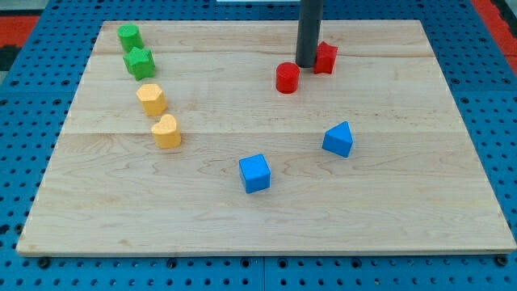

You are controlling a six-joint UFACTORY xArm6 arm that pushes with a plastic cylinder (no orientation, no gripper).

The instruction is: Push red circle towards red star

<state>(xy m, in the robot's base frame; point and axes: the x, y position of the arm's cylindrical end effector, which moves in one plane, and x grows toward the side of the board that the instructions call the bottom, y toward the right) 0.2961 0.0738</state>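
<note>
The red circle (287, 78) is a short red cylinder on the wooden board, right of centre near the view's top. The red star (325, 57) sits just up and to the right of it, partly hidden by my dark rod. My tip (306, 65) rests on the board between the two red blocks, close against the star's left side and just above and right of the circle. A small gap of board shows between circle and star.
A green cylinder (129, 36) and a green star-like block (139, 62) stand at the top left. A yellow hexagon block (151, 99) and a yellow heart-like block (166, 132) lie below them. A blue cube (255, 173) and a blue triangle block (338, 140) sit lower centre.
</note>
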